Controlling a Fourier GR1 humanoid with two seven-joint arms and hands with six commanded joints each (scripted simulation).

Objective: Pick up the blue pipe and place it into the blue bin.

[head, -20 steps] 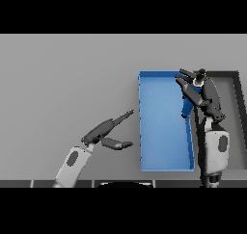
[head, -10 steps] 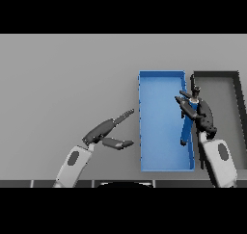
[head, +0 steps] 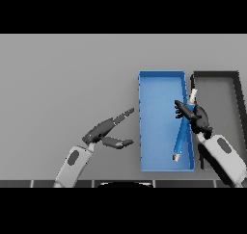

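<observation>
The blue pipe (head: 181, 140) is held slanted above the blue bin's right wall. Its pale upper end sticks out past the bin's right rim and its lower end is near the bin's front right corner. My right hand (head: 198, 121) holds the pipe between its thumb and fingers (head: 181, 106). My left hand (head: 102, 132) stays open over the table, left of the bin, fingers pointing toward it.
A dark grey bin (head: 218, 91) stands directly right of the blue bin, wall against wall. My right forearm (head: 226, 160) crosses its front part. Bare grey table (head: 67, 79) spreads to the left and behind.
My right hand has carried the pipe down and toward me, from above the bin's far right corner to above its right wall. Its fingers still hold the pipe, which has tilted flatter. The left hand has not moved.
</observation>
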